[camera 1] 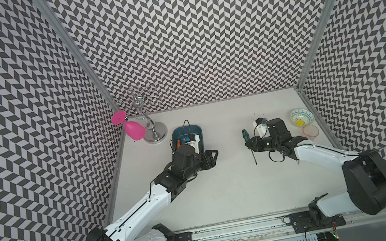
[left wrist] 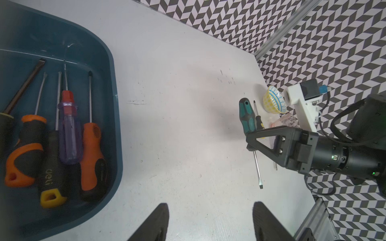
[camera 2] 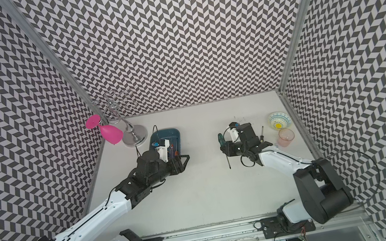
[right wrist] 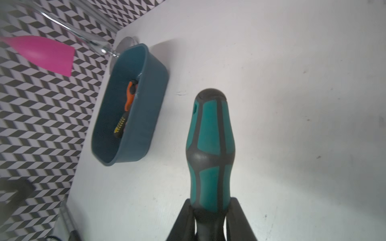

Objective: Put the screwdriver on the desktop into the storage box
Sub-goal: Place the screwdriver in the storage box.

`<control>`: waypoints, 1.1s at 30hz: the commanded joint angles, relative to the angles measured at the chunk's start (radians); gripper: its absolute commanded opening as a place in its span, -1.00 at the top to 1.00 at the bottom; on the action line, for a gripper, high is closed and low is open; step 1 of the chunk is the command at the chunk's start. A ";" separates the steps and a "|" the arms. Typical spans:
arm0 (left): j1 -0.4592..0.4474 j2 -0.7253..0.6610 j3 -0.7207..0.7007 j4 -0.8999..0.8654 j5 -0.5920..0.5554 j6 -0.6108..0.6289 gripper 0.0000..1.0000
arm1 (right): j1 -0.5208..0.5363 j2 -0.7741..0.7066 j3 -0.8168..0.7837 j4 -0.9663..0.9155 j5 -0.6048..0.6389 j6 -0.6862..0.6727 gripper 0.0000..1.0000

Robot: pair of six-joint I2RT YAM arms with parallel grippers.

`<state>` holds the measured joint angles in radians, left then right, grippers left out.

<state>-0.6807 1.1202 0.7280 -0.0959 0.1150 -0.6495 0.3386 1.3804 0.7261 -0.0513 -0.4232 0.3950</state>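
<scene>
My right gripper [right wrist: 211,208] is shut on a screwdriver [camera 1: 245,135] with a teal and black handle, gripping it at the handle's neck. The handle points toward the back wall and the shaft toward the front. The dark teal storage box [camera 1: 182,128] stands at the back left of the white desktop [camera 1: 225,188] and holds several screwdrivers [left wrist: 71,133]. My left gripper [left wrist: 211,208] hangs open and empty over the desktop beside the box. A small black and yellow screwdriver [camera 2: 262,133] lies on the desktop behind the right gripper [camera 1: 251,143].
A chrome glass rack [camera 1: 155,133] with a pink wine glass [camera 1: 134,130] hanging from it stands in the back left corner, close to the box. A patterned bowl [camera 1: 301,116] and a clear pink cup [camera 1: 310,131] sit by the right rail.
</scene>
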 commanded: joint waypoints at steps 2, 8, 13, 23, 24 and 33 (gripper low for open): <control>-0.003 0.016 0.014 0.140 0.069 -0.022 -0.41 | 0.023 -0.077 -0.035 0.146 -0.157 0.021 0.89; -0.008 0.054 -0.002 0.279 0.161 -0.051 -0.43 | 0.064 -0.131 -0.071 0.193 -0.232 0.020 0.89; -0.020 0.092 -0.001 0.349 0.201 -0.071 -0.46 | 0.089 -0.165 -0.094 0.246 -0.282 0.044 0.89; -0.082 0.180 0.034 0.407 0.194 -0.082 -0.46 | 0.107 -0.191 -0.126 0.337 -0.336 0.109 0.89; -0.085 0.184 0.036 0.413 0.192 -0.083 -0.44 | 0.109 -0.193 -0.127 0.337 -0.336 0.110 0.90; -0.104 0.243 0.066 0.442 0.197 -0.091 -0.30 | 0.128 -0.198 -0.147 0.362 -0.340 0.123 0.89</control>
<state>-0.7784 1.3491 0.7582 0.3061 0.3023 -0.7372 0.4553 1.2156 0.5877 0.2337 -0.7444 0.5068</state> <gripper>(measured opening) 0.660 0.243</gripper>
